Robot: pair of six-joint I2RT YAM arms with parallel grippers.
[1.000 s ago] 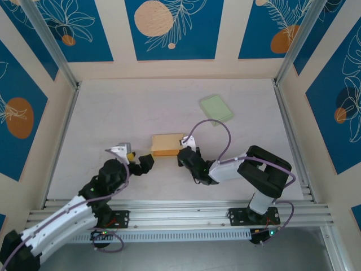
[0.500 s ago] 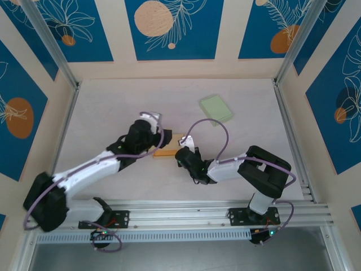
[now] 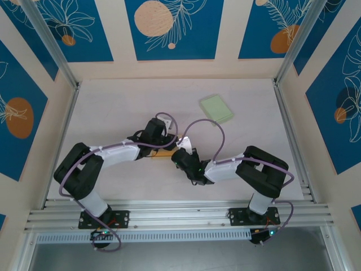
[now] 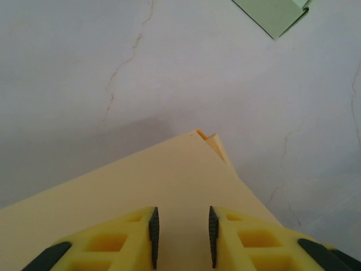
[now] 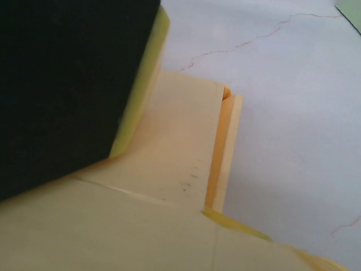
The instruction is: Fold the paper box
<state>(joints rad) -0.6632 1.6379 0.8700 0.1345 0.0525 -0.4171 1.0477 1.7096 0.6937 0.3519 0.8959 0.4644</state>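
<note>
The yellow paper box lies flat in the middle of the table, mostly covered by both arms. My left gripper is over its top face; in the left wrist view its yellow fingers stand a narrow gap apart above the box's panel, with nothing between them. My right gripper sits at the box's right end. Its fingers are hidden in the right wrist view, where a pale flap with a raised side edge lies close below the camera.
A light green folded card lies at the back right, also at the top of the left wrist view. A dark body with a yellow edge blocks the upper left of the right wrist view. The table's surface is pale with hairline cracks.
My left arm has swung from the near left across to the box and its jaws have narrowed from wide open. My right gripper has barely shifted at the box's right end.
</note>
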